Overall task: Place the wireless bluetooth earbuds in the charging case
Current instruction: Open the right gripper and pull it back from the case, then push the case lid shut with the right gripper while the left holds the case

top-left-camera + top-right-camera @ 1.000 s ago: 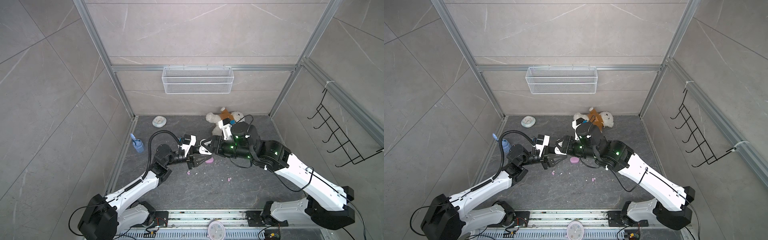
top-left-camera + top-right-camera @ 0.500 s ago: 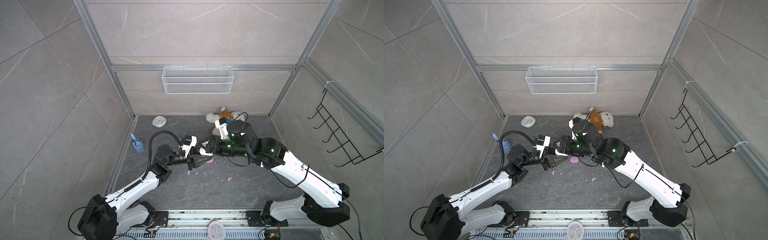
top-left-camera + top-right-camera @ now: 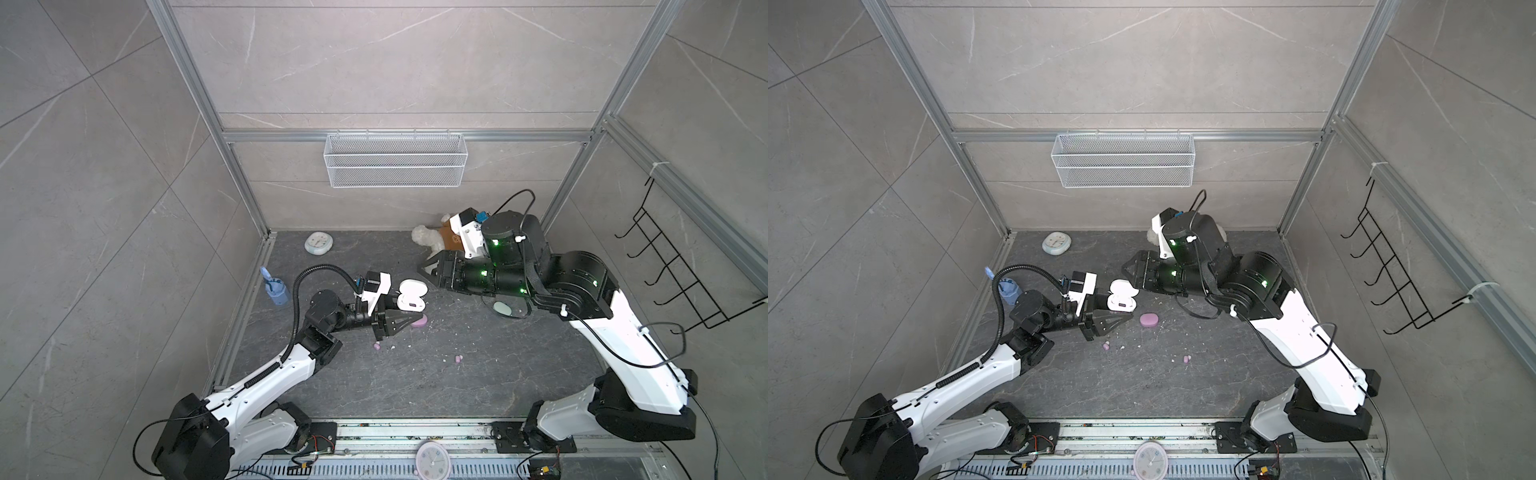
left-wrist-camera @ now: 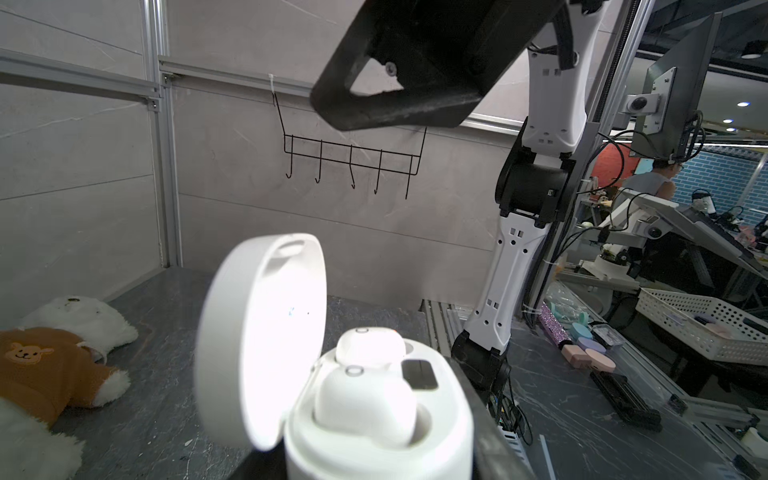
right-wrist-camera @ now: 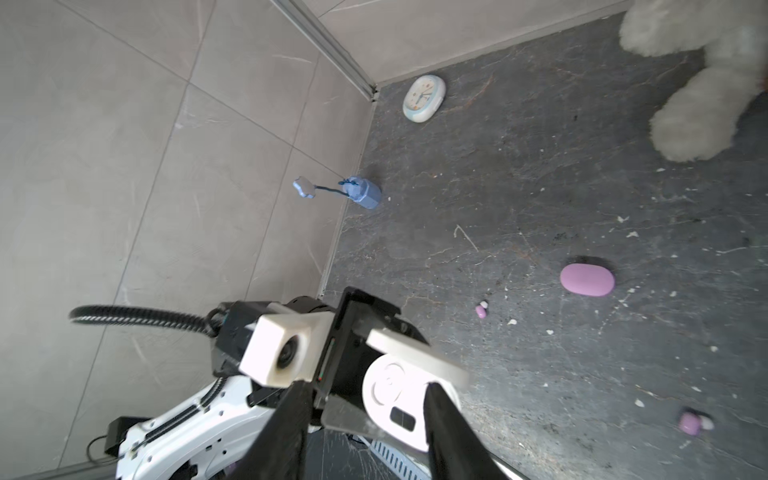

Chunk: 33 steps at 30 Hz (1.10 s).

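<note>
**Item:** wireless bluetooth earbuds, white pair (white earbuds (image 4: 365, 399)).

**Location:** Both sit in the wells of the white charging case (image 4: 374, 449). Its lid (image 4: 262, 332) is hinged back and stands open. In the top right view the case is just left of the frame's centre.

**Holder:** The left gripper (image 3: 405, 307) is pressed together on the base of the case, below the hinge.

**Second claw:** The right gripper (image 3: 430, 268) is just up and right of the case. Its fingers are spread part way and pinch nothing.

**Other stock:** Two pink earbuds (image 3: 377, 345) lie loose and well apart on the dark floor (image 3: 415, 386), below centre. A closed pink case (image 3: 1149, 320) lies just beside the left gripper's fingertips.

**Handling (judged):**
- **Buds:** Each looks very light and rigid, with a glossy, rounded shell. It would probably be slippery and could squirt out of a hard pinch.
- **Hold point for a bud:** It is best taken across its broadest part with the fingertips only and light pressure, then lowered straight into a well.
- **Case:** The shell looks stiff and smooth. It should be gripped by the sides of the base and never by the lid, since the hinge is probably its weak point.

**Status (judged):** The white pair appears to be home. The lid is not yet closed, and the pink buds are not yet housed.
</note>
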{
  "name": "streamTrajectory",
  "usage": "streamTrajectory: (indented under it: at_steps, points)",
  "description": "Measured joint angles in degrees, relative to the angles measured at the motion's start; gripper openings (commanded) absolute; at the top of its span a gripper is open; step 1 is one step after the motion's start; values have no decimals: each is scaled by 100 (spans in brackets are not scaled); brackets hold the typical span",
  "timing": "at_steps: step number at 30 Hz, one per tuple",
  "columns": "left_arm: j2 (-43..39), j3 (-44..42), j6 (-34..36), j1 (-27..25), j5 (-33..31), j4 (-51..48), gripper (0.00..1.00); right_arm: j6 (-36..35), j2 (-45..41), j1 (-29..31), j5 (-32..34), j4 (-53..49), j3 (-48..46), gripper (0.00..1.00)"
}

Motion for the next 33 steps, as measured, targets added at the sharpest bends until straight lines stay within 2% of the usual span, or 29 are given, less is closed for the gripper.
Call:
streamTrajectory:
  at_steps: [3,7,15,22,27,33]
  points:
    - [-4,17,26,-24,-2,-7,15,-122,317,-286,-26,-289,107,46]
    - [-17,57,59,-31,0,-20,15,-291,811,-348,-221,-564,203,46]
    - [-57,70,164,-31,11,-166,15,-280,728,114,-428,-678,57,46]
    - [-68,76,323,-81,-24,-450,16,-31,385,219,-385,-852,-190,65]
    - [-103,251,673,-90,-133,-1093,16,170,302,-22,-612,-859,-247,73]
    - [-192,444,1137,-199,-260,-1781,16,302,306,-136,-1021,-769,-555,77]
